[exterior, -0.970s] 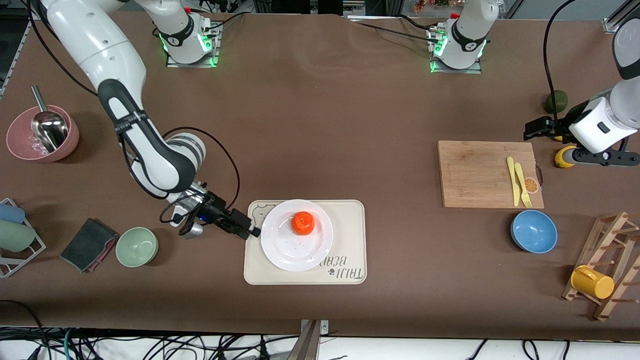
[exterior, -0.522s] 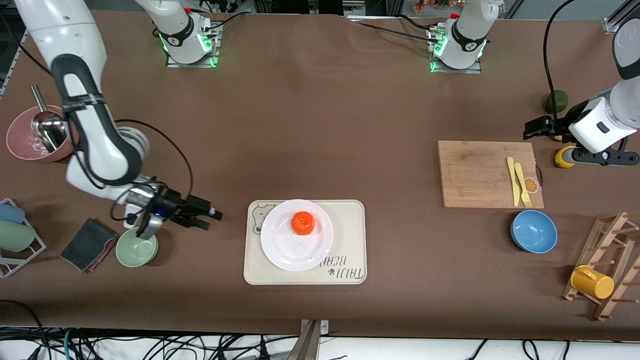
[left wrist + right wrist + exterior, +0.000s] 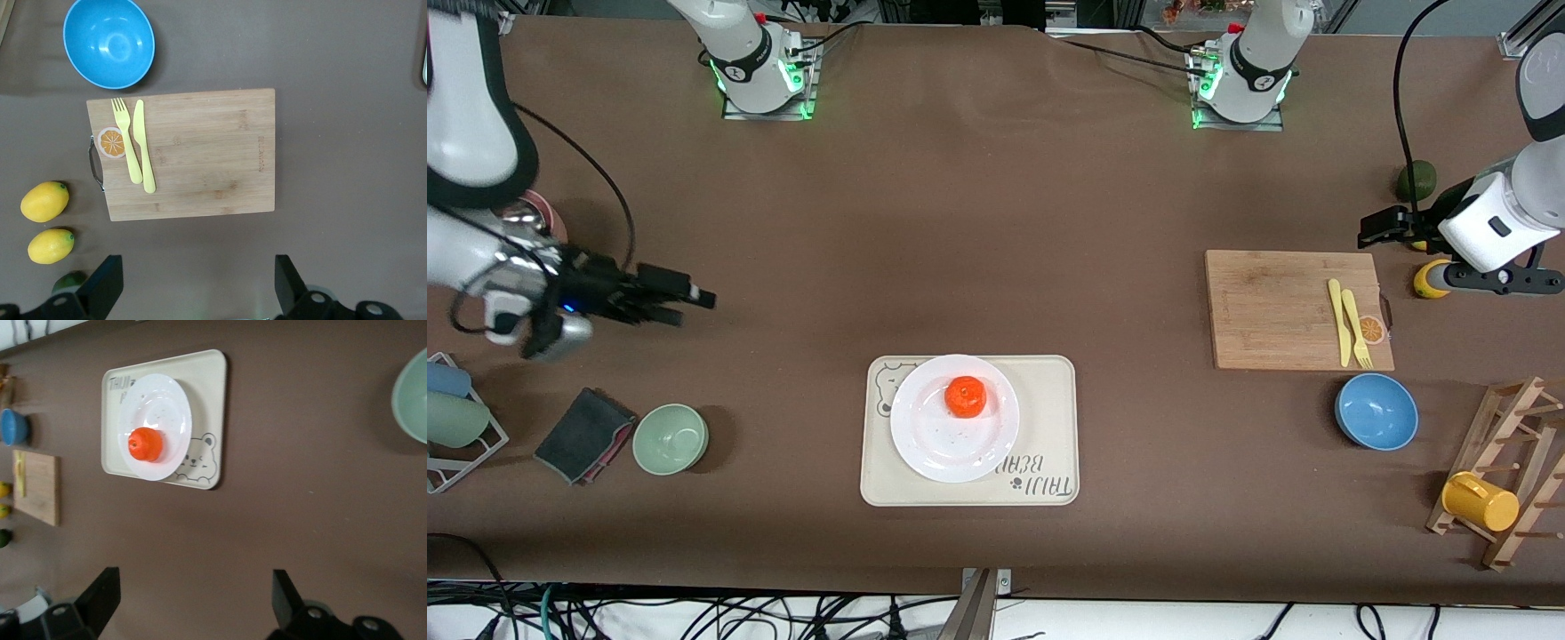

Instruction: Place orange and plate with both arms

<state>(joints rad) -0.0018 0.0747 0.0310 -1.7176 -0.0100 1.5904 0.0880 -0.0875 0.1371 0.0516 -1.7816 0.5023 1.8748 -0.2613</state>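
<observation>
The orange (image 3: 966, 396) sits on the white plate (image 3: 943, 449), which lies on a beige bear-print tray (image 3: 1049, 391). My right gripper (image 3: 696, 308) hangs open and empty over bare table, well away from the tray toward the right arm's end. Its wrist view shows the orange (image 3: 146, 444) on the plate (image 3: 160, 407) from a distance, with the right gripper (image 3: 193, 600) wide open. My left gripper (image 3: 1376, 229) waits open and empty over the table beside the cutting board. The left gripper (image 3: 197, 283) has only tablecloth between its fingers.
A green bowl (image 3: 671, 438), a dark cloth (image 3: 584, 434) and a cup rack (image 3: 454, 418) lie under the right arm. Toward the left arm's end are a cutting board (image 3: 1280, 308) with yellow cutlery, a blue bowl (image 3: 1376, 411), a lemon (image 3: 1427, 278), a dark green fruit (image 3: 1416, 180) and a rack with a yellow mug (image 3: 1480, 502).
My right gripper has drawn back from the plate's rim toward the right arm's end of the table, staying open. Plate, orange and left arm have not moved.
</observation>
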